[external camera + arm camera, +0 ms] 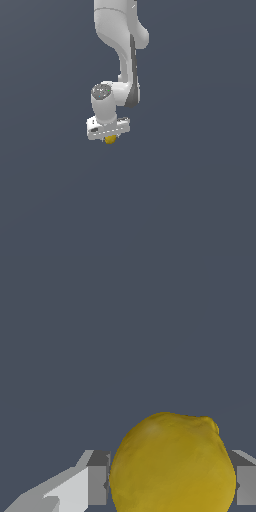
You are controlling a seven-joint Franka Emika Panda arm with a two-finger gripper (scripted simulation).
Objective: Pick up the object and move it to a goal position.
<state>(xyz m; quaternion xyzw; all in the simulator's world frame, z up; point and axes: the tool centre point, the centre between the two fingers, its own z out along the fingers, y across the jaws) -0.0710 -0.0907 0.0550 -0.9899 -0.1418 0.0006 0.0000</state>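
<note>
Flat slate-grey background is filling everything around the arm, with no visible edge or horizon. Both grey fingers (97,478) are pressing against the sides of the mustard-yellow ball (172,466), 1 on each flank, gripping it between them. From the exterior view, the ball (110,139) is peeking out just beneath the white gripper (109,136), narrower than the gripper's body. Above that, the rounded wrist joint (102,97) is bending up into the white arm (120,35), which is reaching down from the upper edge.
</note>
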